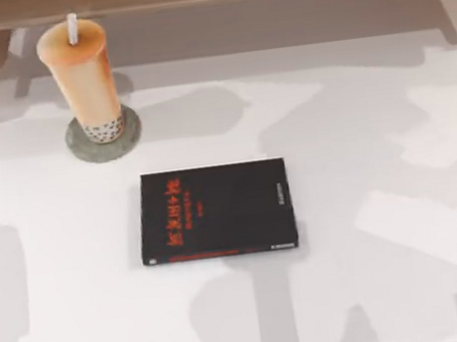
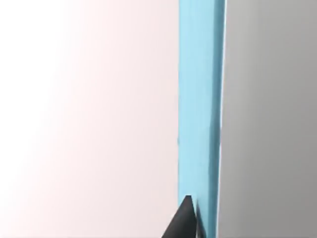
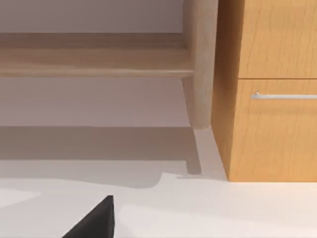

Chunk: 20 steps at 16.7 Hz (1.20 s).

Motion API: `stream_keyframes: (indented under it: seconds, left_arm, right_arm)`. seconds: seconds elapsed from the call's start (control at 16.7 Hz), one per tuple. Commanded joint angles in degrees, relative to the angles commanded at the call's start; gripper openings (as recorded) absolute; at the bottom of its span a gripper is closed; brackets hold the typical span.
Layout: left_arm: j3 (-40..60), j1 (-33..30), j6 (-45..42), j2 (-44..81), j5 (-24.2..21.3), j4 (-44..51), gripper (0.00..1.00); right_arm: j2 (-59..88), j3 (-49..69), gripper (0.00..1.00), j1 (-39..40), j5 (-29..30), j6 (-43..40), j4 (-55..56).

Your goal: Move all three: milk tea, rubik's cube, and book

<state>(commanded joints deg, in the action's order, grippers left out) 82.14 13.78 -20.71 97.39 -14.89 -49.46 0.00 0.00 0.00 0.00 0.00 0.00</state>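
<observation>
Desk point(image 1: 356, 122): pale top with broad open room on the right side; cabinet point(image 3: 267, 89) beyond its far edge.
Black book point(image 1: 215, 212): lies flat mid-desk.
Book point(image 2: 198, 109): light blue, stiff, probably light; seen edge-on against the left pincer point(image 2: 185, 220), whose opening I cannot tell.
Milk tea point(image 1: 82, 76): upright on a coaster point(image 1: 76, 148), far left; tall, tippy, likely slick, so grip mid-body.
Right pincer point(image 3: 94, 220): above bare desk; opening unclear.
</observation>
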Motion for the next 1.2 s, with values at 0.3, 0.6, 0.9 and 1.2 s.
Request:
stream_keyframes:
  seconds: [0.3,0.6,0.9,1.2]
  left_arm:
    - [-4.61,-14.05,-15.77,-11.42,6.55,-10.88,0.00]
    - [-13.22,-33.63,-28.34,-16.32,17.60,-12.84,0.00]
    - [-23.91,-50.85,-35.05,-12.68,32.09,-4.07,0.00]
    - [-34.78,-63.19,-36.65,-2.83,46.14,10.35,0.00]
  right_arm:
    - [0.00,0.00,1.00,0.00,0.00,0.00,0.00]
    - [0.00,0.00,1.00,0.00,0.00,0.00,0.00]
    - [0.00,0.00,1.00,0.00,0.00,0.00,0.00]
    - [0.00,0.00,1.00,0.00,0.00,0.00,0.00]
